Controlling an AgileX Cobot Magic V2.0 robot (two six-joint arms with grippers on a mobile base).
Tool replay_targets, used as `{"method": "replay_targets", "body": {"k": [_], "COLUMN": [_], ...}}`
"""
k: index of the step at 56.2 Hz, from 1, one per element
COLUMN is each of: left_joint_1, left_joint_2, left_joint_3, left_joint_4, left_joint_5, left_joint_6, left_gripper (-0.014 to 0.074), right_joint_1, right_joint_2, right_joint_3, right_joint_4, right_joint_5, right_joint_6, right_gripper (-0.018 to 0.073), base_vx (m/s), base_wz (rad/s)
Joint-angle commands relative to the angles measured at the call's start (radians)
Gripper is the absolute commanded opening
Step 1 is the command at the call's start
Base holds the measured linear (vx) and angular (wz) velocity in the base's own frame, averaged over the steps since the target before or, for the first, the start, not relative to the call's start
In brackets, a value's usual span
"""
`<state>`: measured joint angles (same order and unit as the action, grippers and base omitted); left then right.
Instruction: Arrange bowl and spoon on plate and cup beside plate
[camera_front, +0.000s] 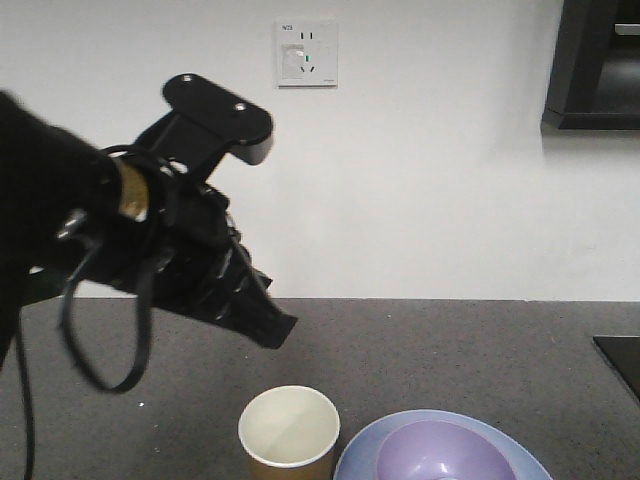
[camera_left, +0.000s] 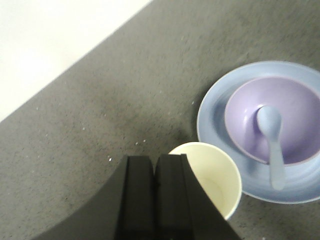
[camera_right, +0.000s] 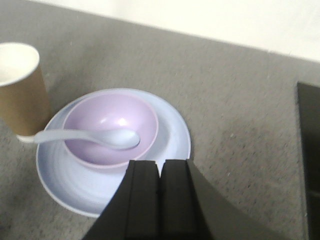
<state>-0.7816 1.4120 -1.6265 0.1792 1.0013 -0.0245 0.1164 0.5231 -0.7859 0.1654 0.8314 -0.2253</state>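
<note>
So the dark grey speckled countertop (camera_left: 125, 90) carries the whole setup, and the layout makes sense for a place setting: the round light blue plate with the shallow raised rim (camera_right: 170, 130) is the base, and the small smooth lavender-purple bowl (camera_right: 112, 125) sits inside it, a bit off toward one side, leaving a wide band of plate showing. The small brown kraft paper cup with the cream-white inside (camera_left: 212, 172) stands upright just beside the plate, right at its rim; I can't tell if they actually touch. The little pale blue-white spoon (camera_left: 271, 140) lies with its scoop down in the bowl and its handle propped over the bowl's edge, poking out above the plate toward the cup side. Looks to me like the arrangement is basically done. As for tools: the left gripper (camera_left: 155, 200) hangs above the cup with its black fingers pressed together, holding nothing. The right gripper (camera_right: 160, 200) hovers in the air short of the near edge of the plate, jaws also closed up and empty, touching nothing.
</note>
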Motion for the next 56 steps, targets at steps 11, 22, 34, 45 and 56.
{"method": "replay_targets", "body": {"k": [11,22,34,45,56], "left_joint_1": [-0.001,-0.001,-0.001,-0.001,-0.001], "left_joint_2": [-0.473,-0.69,-0.774,-0.774,-0.774], "left_joint_3": [0.624,0.895,0.944,0.944,0.944], "left_joint_4": [0.003,0.006,0.006,0.006,0.006], "left_joint_5": [-0.556,-0.781,-0.82,-0.821,-0.821], "left_joint_6": [-0.153,-0.195,-0.194,-0.194,-0.194], "left_gripper": [-0.0006,-0.0006,-0.0006,-0.0006,-0.0006], "right_joint_1": [-0.001,-0.001,-0.001,-0.001,-0.001], "right_joint_2": [-0.159,-0.249,-0.253,-0.253,-0.253], "right_joint_3": [0.064,0.191,0.204,0.204,0.204], "right_joint_4": [0.015,0.031,0.023,0.023,0.023], "right_joint_5": [-0.262,-0.382,-0.391,-0.391,-0.391], "right_joint_6": [-0.111,-0.11,-0.11,-0.106,-0.106], "right_gripper": [-0.0008,-0.0008,-0.0008,-0.0008,-0.0008], "base_vx": [0.0,0.0,0.0,0.0,0.0], "base_wz": [0.0,0.0,0.0,0.0,0.0]}}
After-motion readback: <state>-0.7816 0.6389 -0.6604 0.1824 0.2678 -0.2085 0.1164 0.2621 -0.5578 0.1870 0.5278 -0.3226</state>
